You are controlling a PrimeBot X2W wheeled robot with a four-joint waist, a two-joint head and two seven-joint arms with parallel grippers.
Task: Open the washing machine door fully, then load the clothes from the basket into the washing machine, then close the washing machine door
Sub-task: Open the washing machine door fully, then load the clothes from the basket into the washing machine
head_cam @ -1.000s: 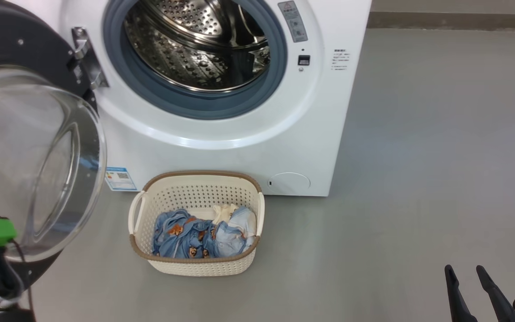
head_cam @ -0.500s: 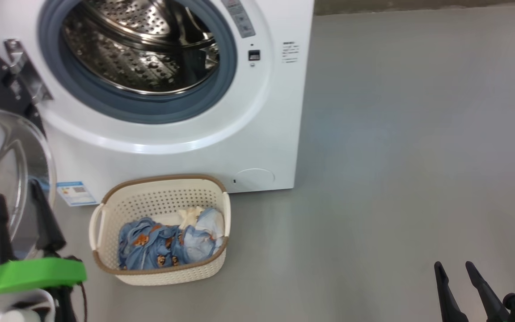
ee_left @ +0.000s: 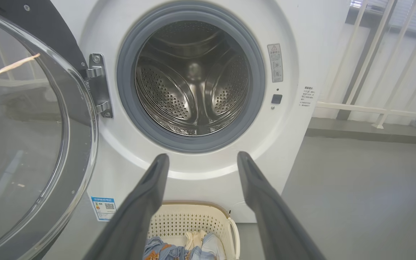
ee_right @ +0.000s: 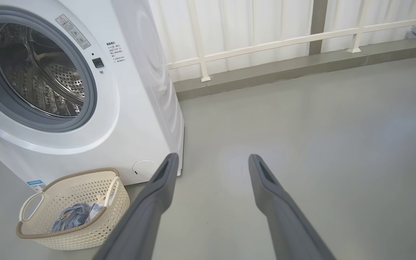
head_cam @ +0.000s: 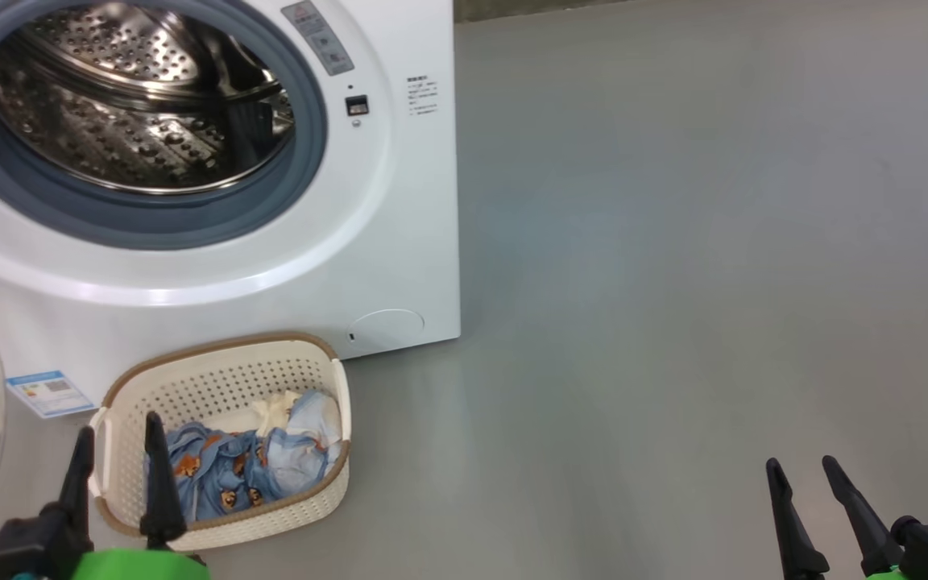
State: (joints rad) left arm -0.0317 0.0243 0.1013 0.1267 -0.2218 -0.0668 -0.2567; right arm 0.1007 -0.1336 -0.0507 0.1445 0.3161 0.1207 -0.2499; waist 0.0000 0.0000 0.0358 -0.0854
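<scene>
Bare grey floor (head_cam: 673, 282) lies open right of the big white front-loading washing machine (head_cam: 399, 242); its black-rimmed round glass door (ee_left: 27, 133) stands wide open at left. The right wrist view adds a white railing (ee_right: 265, 39). The cream perforated basket (head_cam: 287, 515) of blue printed clothes (head_cam: 230, 471) sits just below the left gripper (head_cam: 119, 431), jaws wide, empty; the right gripper (head_cam: 800, 466), likewise, hangs well apart.

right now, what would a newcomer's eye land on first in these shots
The washing machine gapes at the upper left of the head view, its shiny perforated steel drum ringed by a grey gasket. Its glass-bowled door stands wide open to the left, and on the floor in front stands the cream basket with blue printed clothes heaped inside.
</scene>
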